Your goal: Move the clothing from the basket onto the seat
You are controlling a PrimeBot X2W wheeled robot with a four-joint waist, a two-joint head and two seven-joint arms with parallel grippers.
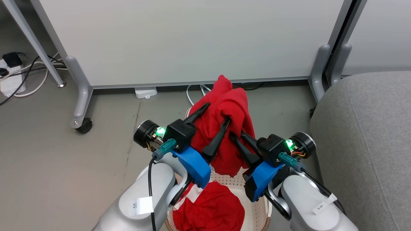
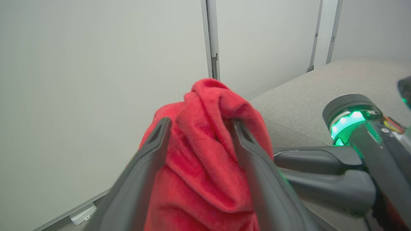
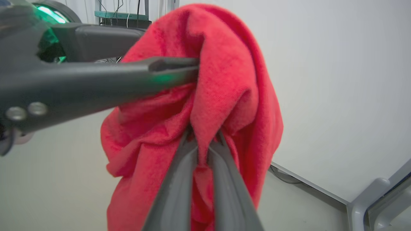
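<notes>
So, not even halfway imo: one red garment (image 1: 231, 99) hangs above the basket (image 1: 257, 210), left gripper (image 1: 218, 112) open round a fat wad of it, right gripper (image 1: 236, 133) pinched tight on a fold. The 2nd garment (image 1: 212, 208) lies in the basket & the seat (image 1: 362, 128) at right looks bare. Grey floor (image 1: 48, 144), white partition panels (image 1: 192, 38) behind, cables (image 1: 25, 73) far left.

Head camera looks down from above — both close wrist cameras share the clothing (image 1: 224, 106).
</notes>
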